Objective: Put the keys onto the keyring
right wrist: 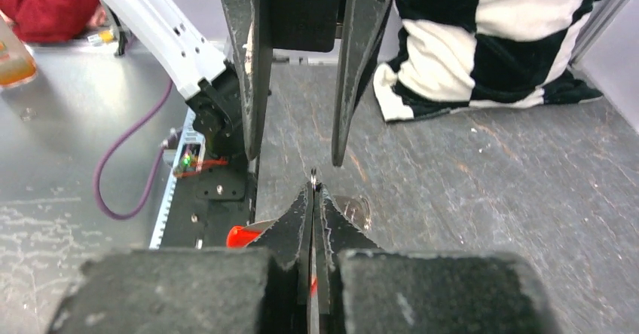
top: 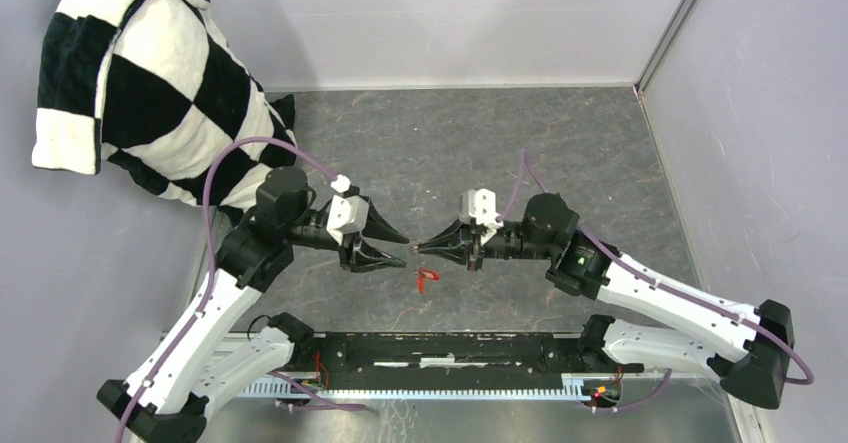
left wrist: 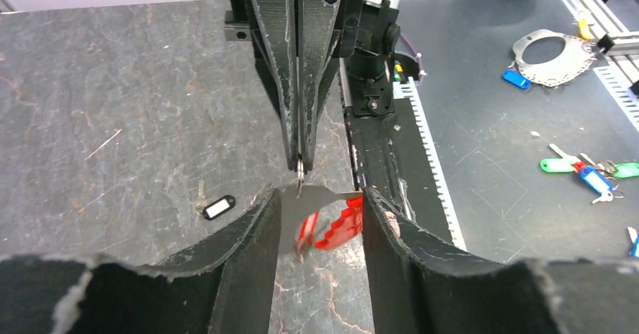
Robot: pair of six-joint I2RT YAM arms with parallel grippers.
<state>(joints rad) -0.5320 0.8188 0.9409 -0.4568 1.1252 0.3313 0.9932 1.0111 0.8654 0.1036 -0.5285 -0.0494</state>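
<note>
Our right gripper (top: 421, 246) clamps the thin silvery metal keyring (left wrist: 300, 170); our left gripper (top: 406, 249) gapes over the dark marbled grey mat (top: 450, 143), pale walls (top: 450, 23) around.

from above, the keyring (top: 426, 278) shows only as a red speck, its thin ring too small to make out. in the left wrist view its red fob, at 6 o'clock of the ring, is blurred and partly hidden behind the left hand (left wrist: 318, 195). in the right wrist view the right hand (right wrist: 313, 191) hides nearly all of it.
</note>
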